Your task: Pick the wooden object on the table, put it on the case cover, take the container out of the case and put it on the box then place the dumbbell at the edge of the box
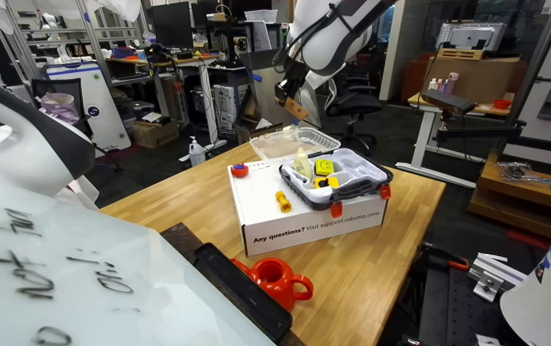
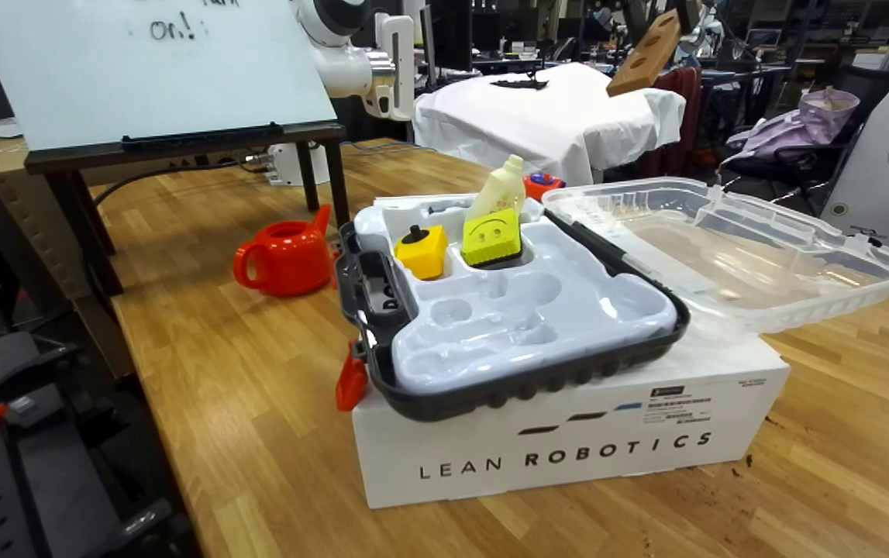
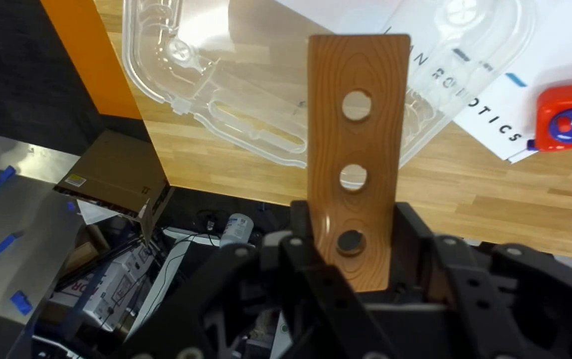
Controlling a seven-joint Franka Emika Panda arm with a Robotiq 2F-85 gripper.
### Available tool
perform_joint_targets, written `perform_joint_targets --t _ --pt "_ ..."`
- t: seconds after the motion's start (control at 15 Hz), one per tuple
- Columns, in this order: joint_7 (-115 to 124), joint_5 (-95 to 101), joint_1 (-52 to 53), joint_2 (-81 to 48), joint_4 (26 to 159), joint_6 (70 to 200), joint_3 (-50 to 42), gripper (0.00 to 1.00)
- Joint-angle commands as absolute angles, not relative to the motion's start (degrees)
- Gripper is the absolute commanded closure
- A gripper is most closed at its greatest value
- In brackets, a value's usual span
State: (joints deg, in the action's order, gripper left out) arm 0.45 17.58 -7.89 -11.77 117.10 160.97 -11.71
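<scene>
Claw (image 3: 350, 222) clamped on both long edges of the wooden object (image 3: 358, 142), a rectangular grained slab with three round holes, held aloft above the clear plastic case cover (image 2: 731, 248). Case (image 2: 483, 333): black shell, smooth moulded insert, on the white cardboard box (image 1: 261, 206); yellow container (image 2: 422, 252) seated inside. Yellow dumbbell (image 1: 283, 202) lies on box top.

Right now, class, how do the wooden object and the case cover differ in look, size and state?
The wooden object is brown and opaque with round holes; the case cover is clear.
The wooden object is narrow; the case cover is much broader.
The wooden object is held up in the gripper; the case cover is folded open beside the case.
Both are roughly rectangular.
</scene>
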Motion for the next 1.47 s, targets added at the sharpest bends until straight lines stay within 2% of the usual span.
perform_joint_targets --t 0.0,0.67,0.73,1.4 --pt "0.0 16.9 -7.7 -13.4 115.4 160.9 -12.1 0.57" --pt "0.2 16.8 -7.7 -14.9 113.6 160.9 -12.2 0.57" --pt "0.2 16.8 -7.7 -14.9 113.6 160.9 -12.2 0.82" --pt "-1.7 10.7 -9.6 -26.0 105.0 161.7 -11.2 0.82"
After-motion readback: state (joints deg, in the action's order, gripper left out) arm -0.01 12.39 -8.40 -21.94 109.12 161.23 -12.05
